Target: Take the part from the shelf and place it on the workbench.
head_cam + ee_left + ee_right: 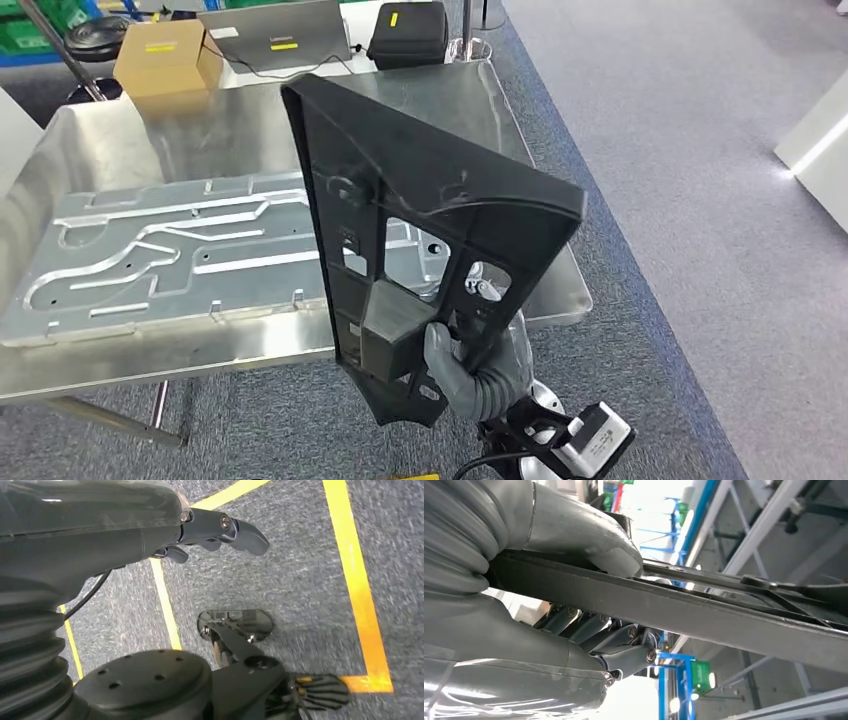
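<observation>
While clamped low in the right robot hand (478, 368), black part (420, 200) upright, long axis vertical.

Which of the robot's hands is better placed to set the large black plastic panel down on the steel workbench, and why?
Right. The right hand already grips the large black plastic panel, upright at the steel workbench edge. The left hand hangs over grey carpet, holding nothing.

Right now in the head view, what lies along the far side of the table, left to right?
Cardboard box → laptop → black case. Nearer, the machined metal plate lies on the workbench, with the black part held upright in the right hand in front.
</observation>
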### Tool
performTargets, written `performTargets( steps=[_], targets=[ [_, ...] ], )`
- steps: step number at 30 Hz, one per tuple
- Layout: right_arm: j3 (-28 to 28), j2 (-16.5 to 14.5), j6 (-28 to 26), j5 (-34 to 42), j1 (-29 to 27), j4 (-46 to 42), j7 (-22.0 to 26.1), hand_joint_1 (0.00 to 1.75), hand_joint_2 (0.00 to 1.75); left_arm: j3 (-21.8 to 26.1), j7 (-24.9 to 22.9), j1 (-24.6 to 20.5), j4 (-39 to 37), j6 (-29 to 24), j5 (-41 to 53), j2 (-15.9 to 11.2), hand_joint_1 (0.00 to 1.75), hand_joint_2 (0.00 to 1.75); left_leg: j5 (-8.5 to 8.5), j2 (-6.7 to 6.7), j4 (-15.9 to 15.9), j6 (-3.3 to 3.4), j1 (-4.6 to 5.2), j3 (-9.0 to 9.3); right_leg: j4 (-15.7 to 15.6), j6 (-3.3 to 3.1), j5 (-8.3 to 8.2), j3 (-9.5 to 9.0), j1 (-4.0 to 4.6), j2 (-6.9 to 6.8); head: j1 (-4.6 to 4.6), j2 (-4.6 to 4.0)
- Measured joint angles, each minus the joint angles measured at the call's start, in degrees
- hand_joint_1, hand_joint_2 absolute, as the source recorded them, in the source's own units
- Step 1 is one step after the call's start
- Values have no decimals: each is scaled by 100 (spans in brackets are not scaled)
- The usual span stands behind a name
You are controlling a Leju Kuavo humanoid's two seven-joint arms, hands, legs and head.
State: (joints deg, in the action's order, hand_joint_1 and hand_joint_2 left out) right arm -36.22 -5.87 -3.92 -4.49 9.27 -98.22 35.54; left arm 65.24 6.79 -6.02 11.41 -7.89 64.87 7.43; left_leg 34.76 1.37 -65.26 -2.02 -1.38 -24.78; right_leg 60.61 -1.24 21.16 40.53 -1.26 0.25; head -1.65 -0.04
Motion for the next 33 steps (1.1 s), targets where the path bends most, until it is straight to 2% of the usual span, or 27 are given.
performTargets(
  steps=[2,3,4,5,7,8,9,10,11,12,14,16,17,18,19,20,22,24,26,29,31,33],
  targets=[
    [-2,-2,4,-2,-4,9,0,175,175,0,6,-3,0,0,0,1,0,175,350,-44,-546,-22,0,-443,-14,-43,80,-75,16,-68,9,0],
    [-3,-2,3,-2,-6,19,0,175,175,0,7,4,0,0,0,1,0,175,485,-50,-679,-29,0,-618,-15,-50,119,-111,27,-102,9,0],
    [-4,-2,3,-2,-7,30,-1,175,175,0,8,14,0,0,0,2,0,175,486,-61,-668,-31,0,-725,-15,-53,157,-153,38,-138,10,0],
    [-5,-2,3,-2,-7,39,-1,175,175,0,8,25,0,0,0,2,0,175,328,-82,-501,-24,1,-755,-15,-52,194,-203,46,-177,10,0],
    [-11,-3,3,-2,-7,51,-1,175,175,0,8,32,0,0,0,-1,0,175,-240,-247,136,28,21,-651,-16,-36,259,-314,57,-271,8,0],
    [-15,-3,3,-2,-8,54,1,175,175,0,8,23,0,0,0,-1,0,175,-365,-359,391,60,41,-612,-15,-16,281,-354,62,-319,10,0],
    [-21,-3,2,-2,-12,57,1,175,175,0,8,8,0,0,0,-1,0,175,-404,-456,544,96,62,-602,-16,18,298,-378,64,-371,15,0],
    [-25,-3,2,-2,-16,61,0,175,175,0,9,-5,0,-1,0,-1,0,175,-367,-502,575,131,85,-627,-20,61,313,-394,64,-421,17,0],
    [-27,-4,1,-3,-18,63,0,175,175,0,10,-10,0,-1,0,-1,0,175,-353,-469,581,160,98,-650,-24,107,326,-407,64,-480,24,0],
    [-28,-8,2,-3,-17,63,-1,175,175,0,11,-3,0,-2,0,-1,0,175,-466,-404,607,199,86,-639,-16,157,346,-425,64,-524,23,0],
    [-31,-15,3,-4,-14,62,1,175,175,1,15,23,0,-2,1,0,0,175,-662,-272,664,268,53,-614,146,227,492,-405,53,-414,18,0],
    [-32,-15,2,-4,-21,66,0,175,175,2,19,15,0,-2,2,1,0,175,-738,-171,685,316,41,-624,681,263,852,-190,39,-178,15,-1],
    [-32,-11,2,-4,-25,72,0,175,175,2,21,7,0,-2,2,0,0,175,-750,-120,682,332,48,-639,1024,267,1032,-36,39,-114,14,-1],
    [-32,-7,1,-4,-31,80,-1,175,175,2,25,4,0,-2,3,0,0,175,-754,-70,679,339,57,-649,1295,266,1131,89,42,-81,15,-1],
    [-31,-3,2,-4,-34,87,-1,175,175,2,30,10,0,-2,6,0,0,175,-752,-23,677,342,67,-652,1400,257,1117,146,46,-67,15,-1],
    [-31,0,2,-3,-35,92,0,175,175,2,35,17,0,-2,9,0,0,175,-746,20,675,339,76,-645,1308,239,994,112,50,-59,15,-2],
    [-31,1,3,3,-32,94,0,175,175,2,45,25,0,0,15,2,0,175,-716,90,675,320,86,-615,643,175,594,-179,67,-23,15,-2],
    [-32,0,4,11,-25,95,2,175,175,2,54,19,0,10,22,9,0,175,-682,127,668,274,100,-611,71,115,387,-426,98,27,22,-1],
    [-31,-1,2,14,-21,95,8,175,175,2,58,15,0,21,38,15,0,175,-665,137,682,211,93,-622,-58,81,399,-470,132,47,29,-1],
    [-31,-3,-13,6,-18,92,20,175,175,2,58,11,2,29,62,5,0,175,-568,77,611,121,98,-633,-165,17,397,-543,89,18,44,0],
    [-32,-4,-89,-66,-23,92,61,175,175,2,58,2,2,40,67,-2,0,175,-310,-10,107,79,89,-883,-218,-23,403,-598,65,-25,69,0],
    [-32,-3,-295,-264,-38,91,149,175,175,2,58,5,2,66,67,-2,0,175,-59,-42,-607,43,69,-1292,-216,-45,427,-613,66,-64,82,0]
  ],
)
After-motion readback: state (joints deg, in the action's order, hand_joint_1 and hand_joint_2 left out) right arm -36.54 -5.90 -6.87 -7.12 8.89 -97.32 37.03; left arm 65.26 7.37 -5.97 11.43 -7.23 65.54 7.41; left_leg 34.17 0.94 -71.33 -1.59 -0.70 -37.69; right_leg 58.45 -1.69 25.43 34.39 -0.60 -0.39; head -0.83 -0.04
